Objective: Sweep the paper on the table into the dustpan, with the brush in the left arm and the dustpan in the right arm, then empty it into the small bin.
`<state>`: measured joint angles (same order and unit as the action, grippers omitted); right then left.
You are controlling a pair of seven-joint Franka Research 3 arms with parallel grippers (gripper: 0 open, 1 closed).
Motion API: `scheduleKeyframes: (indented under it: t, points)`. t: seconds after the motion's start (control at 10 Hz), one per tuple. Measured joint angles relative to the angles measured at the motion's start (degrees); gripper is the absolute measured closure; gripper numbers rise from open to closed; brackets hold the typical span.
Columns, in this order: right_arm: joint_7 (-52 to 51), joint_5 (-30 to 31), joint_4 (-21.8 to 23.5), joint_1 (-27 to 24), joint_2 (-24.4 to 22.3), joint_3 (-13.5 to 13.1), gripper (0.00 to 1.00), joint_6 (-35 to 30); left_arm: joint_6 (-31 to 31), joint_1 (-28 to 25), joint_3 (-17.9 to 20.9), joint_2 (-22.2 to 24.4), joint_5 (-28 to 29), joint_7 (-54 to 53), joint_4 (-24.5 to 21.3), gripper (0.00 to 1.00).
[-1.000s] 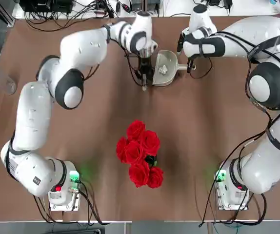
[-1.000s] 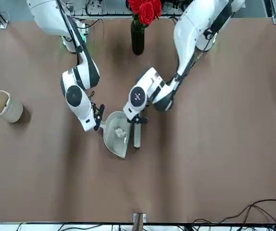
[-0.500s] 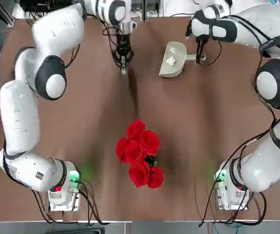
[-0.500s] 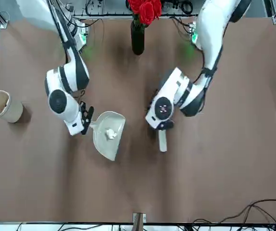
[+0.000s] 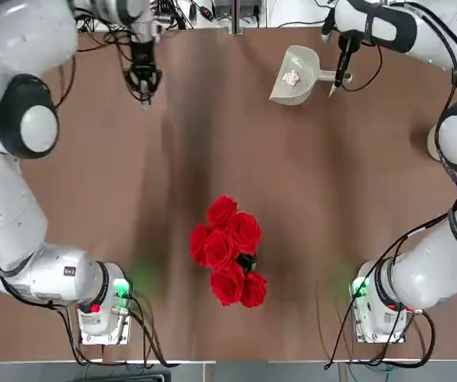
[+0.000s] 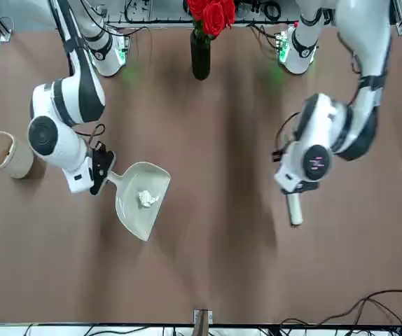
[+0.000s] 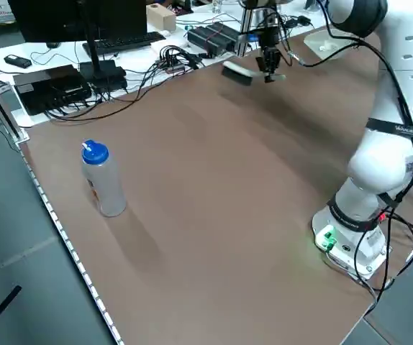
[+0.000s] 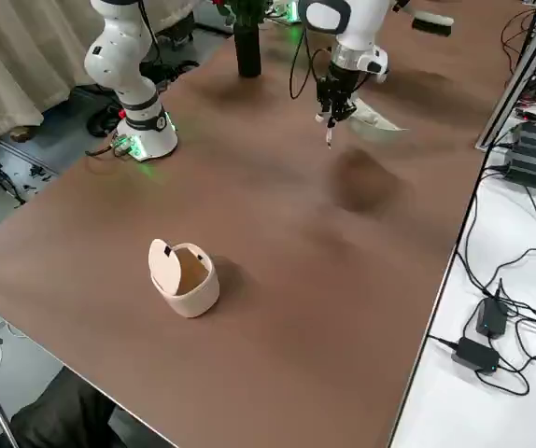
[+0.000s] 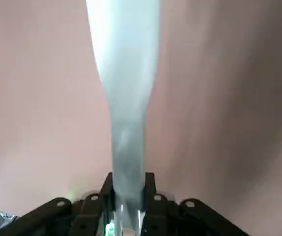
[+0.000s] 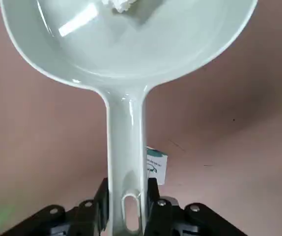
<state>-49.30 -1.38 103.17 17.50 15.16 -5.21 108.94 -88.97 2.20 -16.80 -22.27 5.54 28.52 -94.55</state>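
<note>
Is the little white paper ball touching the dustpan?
Touching. The front view shows the paper ball lying inside the dustpan, resting on its floor.

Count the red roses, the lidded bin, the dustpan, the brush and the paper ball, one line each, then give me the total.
Red roses: 6
Cream bin with its lid raised: 1
Dustpan, in the right claw: 1
Brush, in the left claw: 1
White paper ball, in the dustpan: 1
Total: 10
</note>
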Motion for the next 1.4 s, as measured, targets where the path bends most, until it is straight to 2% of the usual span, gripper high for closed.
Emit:
scheduleKeyframes:
  t: [0.4,0.6,0.8,1.0,1.4]
  points:
    - [-0.58,-0.45,-0.09,-2.60,-1.40,-0.07,0.67,-0.07,-2.01,-11.78,-0.06,4.21,2.40,-14.69,-5.03,0.73]
    - [-0.36,-0.50,-0.97,-4.69,-2.34,-0.20,0.67,-0.70,-6.45,-18.03,-0.01,5.83,2.50,-21.37,-9.01,0.73]
    - [1.71,-0.57,-1.51,-7.42,-3.20,-0.39,0.67,-0.98,-11.51,-21.66,-0.03,5.87,2.80,-23.20,-13.34,0.73]
    - [6.07,-0.59,-1.58,-9.14,-3.98,-0.59,0.67,-1.22,-15.59,-21.90,-0.34,5.22,3.11,-23.76,-16.62,0.73]
    - [13.82,-0.62,-1.58,-14.67,-6.23,-0.79,0.67,-4.90,-24.13,-21.22,-3.76,3.33,3.12,-21.57,-23.81,0.73]
